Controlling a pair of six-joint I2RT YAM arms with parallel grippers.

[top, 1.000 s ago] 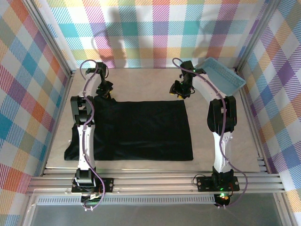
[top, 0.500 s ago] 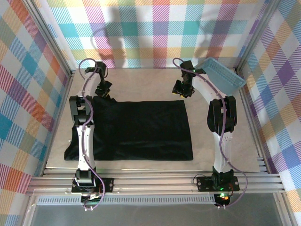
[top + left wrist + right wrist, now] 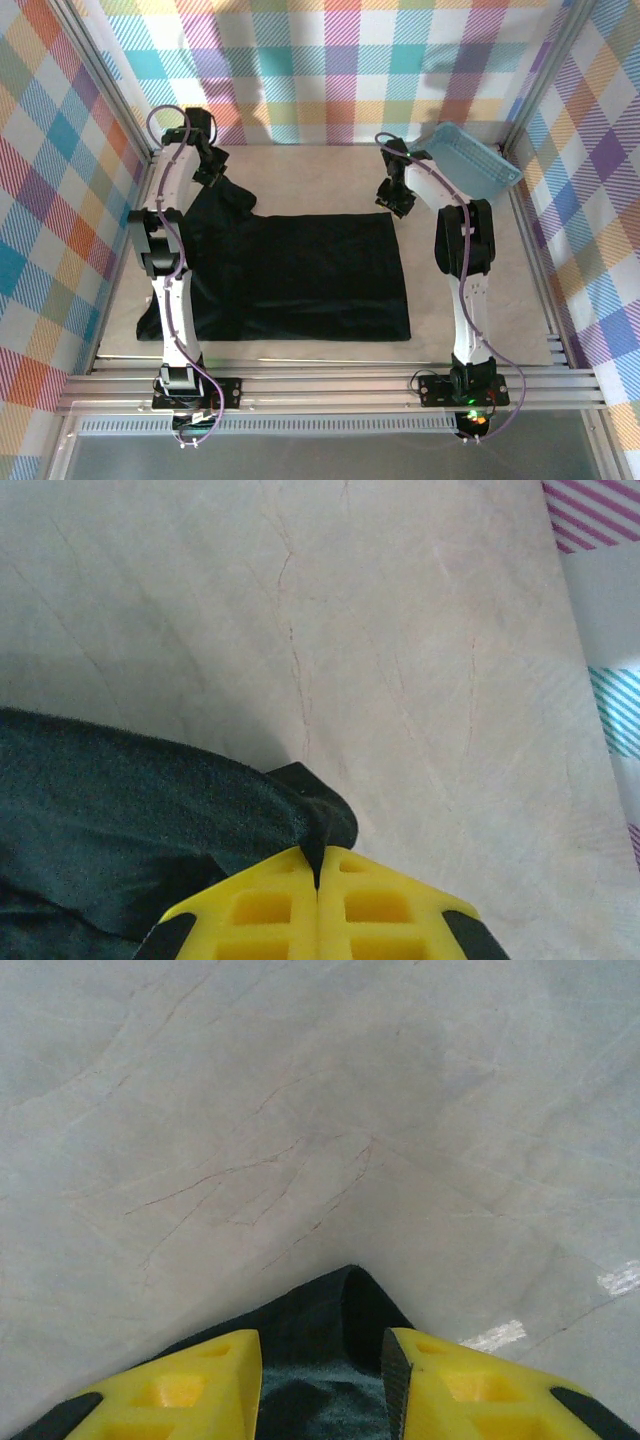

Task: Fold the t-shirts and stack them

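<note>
Left pincer (image 3: 318,865) closed tight on the far left corner of the black t-shirt (image 3: 300,275); right pincer (image 3: 320,1338) part open around the far right corner.
The t-shirt lies spread on the worktop (image 3: 300,170) between both arms, its near edge close to their bases; at far left the cloth bunches towards the shut jaws, at far right the corner sits between two yellow fingers (image 3: 200,1380) that stand apart, and beyond, a light-blue basket (image 3: 475,160) leans tilted in the far right corner.
</note>
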